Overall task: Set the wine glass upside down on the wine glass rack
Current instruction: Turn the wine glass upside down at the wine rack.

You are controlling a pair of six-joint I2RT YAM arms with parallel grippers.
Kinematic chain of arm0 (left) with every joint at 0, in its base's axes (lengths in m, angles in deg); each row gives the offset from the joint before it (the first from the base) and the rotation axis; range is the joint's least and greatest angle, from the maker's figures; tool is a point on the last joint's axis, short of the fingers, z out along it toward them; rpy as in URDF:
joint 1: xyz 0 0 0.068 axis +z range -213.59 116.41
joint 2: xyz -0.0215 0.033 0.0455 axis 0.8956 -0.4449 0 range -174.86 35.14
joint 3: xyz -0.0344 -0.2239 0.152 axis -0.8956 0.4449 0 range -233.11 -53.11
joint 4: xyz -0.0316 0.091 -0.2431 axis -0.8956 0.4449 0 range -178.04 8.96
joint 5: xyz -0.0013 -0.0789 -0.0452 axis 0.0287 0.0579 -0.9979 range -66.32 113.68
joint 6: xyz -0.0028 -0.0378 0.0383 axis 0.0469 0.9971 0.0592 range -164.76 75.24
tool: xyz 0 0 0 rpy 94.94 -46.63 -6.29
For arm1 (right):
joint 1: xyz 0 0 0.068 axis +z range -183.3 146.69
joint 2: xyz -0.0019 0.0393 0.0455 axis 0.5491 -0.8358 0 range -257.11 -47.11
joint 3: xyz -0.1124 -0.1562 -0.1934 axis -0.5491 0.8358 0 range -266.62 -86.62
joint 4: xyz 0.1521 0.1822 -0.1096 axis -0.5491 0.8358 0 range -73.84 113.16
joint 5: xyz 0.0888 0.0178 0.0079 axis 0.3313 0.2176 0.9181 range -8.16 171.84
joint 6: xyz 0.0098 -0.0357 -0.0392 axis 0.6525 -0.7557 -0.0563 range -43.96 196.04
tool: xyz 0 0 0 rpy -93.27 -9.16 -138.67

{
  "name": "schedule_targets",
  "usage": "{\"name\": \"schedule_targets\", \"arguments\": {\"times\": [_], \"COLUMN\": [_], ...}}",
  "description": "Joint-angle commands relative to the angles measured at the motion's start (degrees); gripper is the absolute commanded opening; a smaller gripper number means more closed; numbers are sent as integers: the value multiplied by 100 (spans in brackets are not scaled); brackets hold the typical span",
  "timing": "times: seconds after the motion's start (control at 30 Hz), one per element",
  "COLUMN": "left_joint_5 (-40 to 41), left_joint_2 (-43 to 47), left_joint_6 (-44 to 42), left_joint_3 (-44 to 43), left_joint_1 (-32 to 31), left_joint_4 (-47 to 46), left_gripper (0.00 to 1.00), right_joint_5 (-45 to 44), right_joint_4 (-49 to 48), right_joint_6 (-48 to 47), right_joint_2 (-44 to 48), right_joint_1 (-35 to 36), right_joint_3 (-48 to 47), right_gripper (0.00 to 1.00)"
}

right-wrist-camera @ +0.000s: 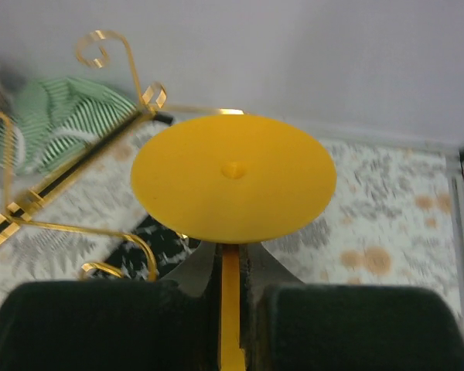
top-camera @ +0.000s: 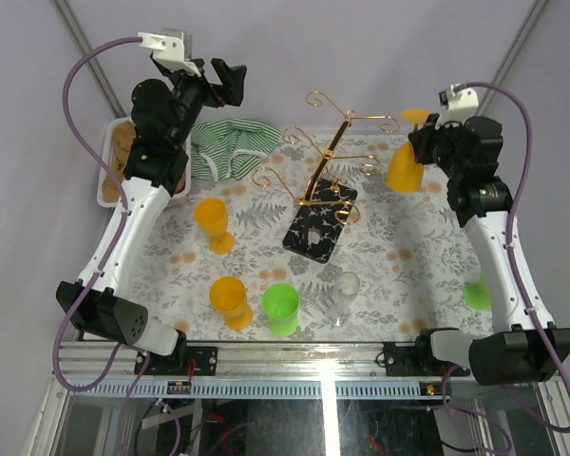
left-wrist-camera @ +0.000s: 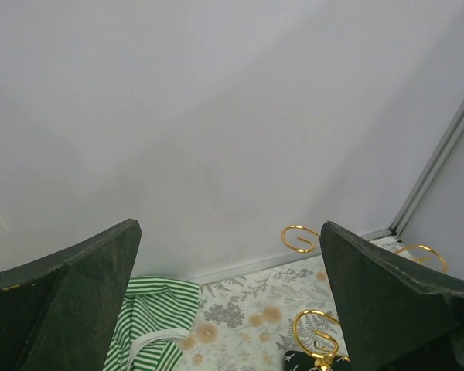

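Orange wine glass (top-camera: 404,171) hangs inverted at frame right, stem pinched in your right claw (right-wrist-camera: 230,270); left claw (left-wrist-camera: 228,239) spread. Approach crooked and the foot could topple the rack (top-camera: 325,161).

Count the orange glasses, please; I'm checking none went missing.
3 orange glasses: one stands left of the rack, one at the near edge beside a green glass, and one is held upside down in the right claw. Others may hide behind the arms.
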Motion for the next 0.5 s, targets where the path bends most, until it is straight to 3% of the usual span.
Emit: {"name": "schedule_targets", "arguments": {"times": [0.0,0.27,0.47], "left_joint_5": [286,263,335], "left_joint_2": [19,-185,-261], "left_joint_6": [-279,-166,-150], "left_joint_3": [-14,-71,-5], "left_joint_1": [61,137,167], "left_joint_4": [296,258,273], "left_gripper": [100,100,100], "right_joint_5": [-581,-105,431], "right_joint_4": [5,-1853,-2633], "right_joint_6": [-500,-82,-94], "right_joint_2": [525,935,618], "right_joint_1": [-22,-27,-23], "right_joint_3": [614,2246,2395], "right_gripper": [0,0,0]}}
